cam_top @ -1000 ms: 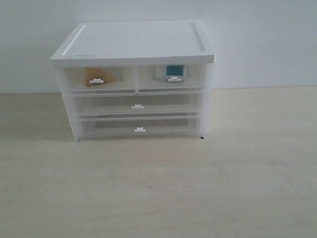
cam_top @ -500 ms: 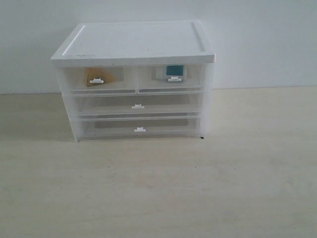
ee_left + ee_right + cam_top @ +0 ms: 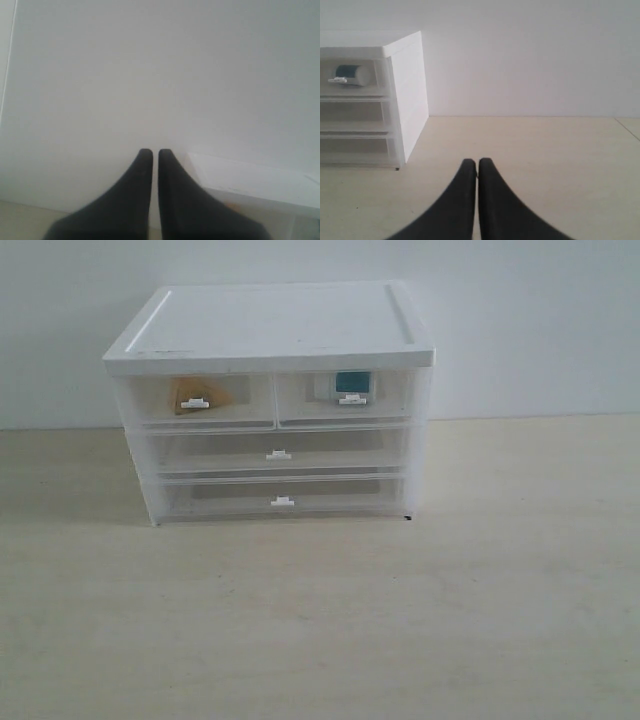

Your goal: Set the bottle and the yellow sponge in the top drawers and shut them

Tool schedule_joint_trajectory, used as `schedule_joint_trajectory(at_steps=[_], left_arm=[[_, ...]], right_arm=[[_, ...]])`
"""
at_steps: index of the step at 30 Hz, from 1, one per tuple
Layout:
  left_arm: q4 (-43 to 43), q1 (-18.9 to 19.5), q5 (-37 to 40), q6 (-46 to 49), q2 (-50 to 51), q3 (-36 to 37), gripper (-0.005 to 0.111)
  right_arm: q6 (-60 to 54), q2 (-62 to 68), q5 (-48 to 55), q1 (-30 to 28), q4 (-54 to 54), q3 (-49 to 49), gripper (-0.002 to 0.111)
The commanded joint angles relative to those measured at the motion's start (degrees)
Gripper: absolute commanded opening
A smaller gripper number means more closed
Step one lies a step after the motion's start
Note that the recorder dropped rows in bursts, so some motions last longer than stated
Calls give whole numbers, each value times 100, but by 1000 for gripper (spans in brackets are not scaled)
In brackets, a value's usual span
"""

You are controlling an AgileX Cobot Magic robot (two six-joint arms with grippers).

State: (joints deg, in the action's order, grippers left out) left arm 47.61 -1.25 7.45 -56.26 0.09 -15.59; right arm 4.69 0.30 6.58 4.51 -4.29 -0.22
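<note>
A white cabinet [image 3: 270,325] stands at the back of the table. Its two top drawers are pushed in flush. The yellow sponge [image 3: 188,392] shows through the left top drawer [image 3: 255,400]. The bottle [image 3: 346,383] with its teal label lies inside the right top drawer [image 3: 390,395], also seen in the right wrist view as the bottle [image 3: 351,74]. Neither arm appears in the exterior view. My left gripper [image 3: 151,152] is shut and empty, facing the wall beside the cabinet's top [image 3: 250,177]. My right gripper [image 3: 471,162] is shut and empty over the table, to the cabinet's right.
Two full-width drawers [image 3: 280,455] sit closed below the top pair. The pale wooden table [image 3: 320,620] stretches in front of the cabinet, and a white wall [image 3: 530,320] stands behind it.
</note>
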Motion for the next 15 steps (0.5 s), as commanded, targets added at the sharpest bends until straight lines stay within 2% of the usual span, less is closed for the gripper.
schedule_joint_trajectory(at_steps=[1, 8, 13, 15], left_arm=[[-6, -5, 40, -52, -9, 19, 4], [-6, -5, 40, -52, -9, 19, 4], [-6, -5, 40, -52, -9, 19, 4], [-6, -5, 40, -52, -9, 19, 4]], right_arm=[[5, -30, 10, -51, 7, 22, 0], [-207, -30, 386, -51, -52, 22, 0], [-207, -30, 1222, -51, -35, 22, 0], [-207, -30, 1258, -51, -35, 22, 0]])
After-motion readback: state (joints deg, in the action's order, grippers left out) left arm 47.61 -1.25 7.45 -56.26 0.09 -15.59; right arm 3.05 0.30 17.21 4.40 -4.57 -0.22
